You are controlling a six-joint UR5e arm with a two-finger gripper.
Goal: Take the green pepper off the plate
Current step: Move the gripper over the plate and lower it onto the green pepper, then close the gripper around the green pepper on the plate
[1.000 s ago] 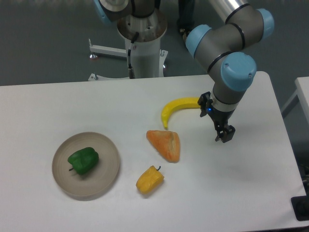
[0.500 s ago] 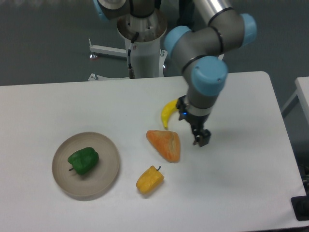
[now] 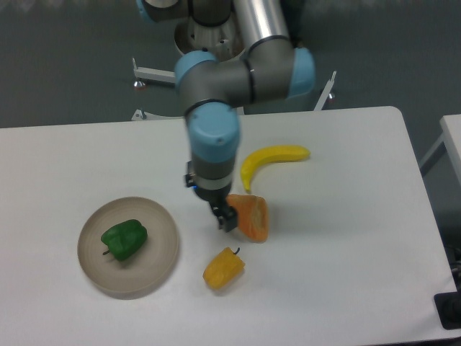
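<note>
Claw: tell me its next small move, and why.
Probably carry the claw further left, toward the glossy dark-green bell pepper on the round beige shallow plate. It hangs over the orange wedge, well right of the plate, holding nothing.

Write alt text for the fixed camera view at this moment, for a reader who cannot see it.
A robot arm's claw hangs over a white table beside an orange wedge, right of a beige plate holding a green pepper. A yellow pepper lies below the claw, a banana above right.
</note>
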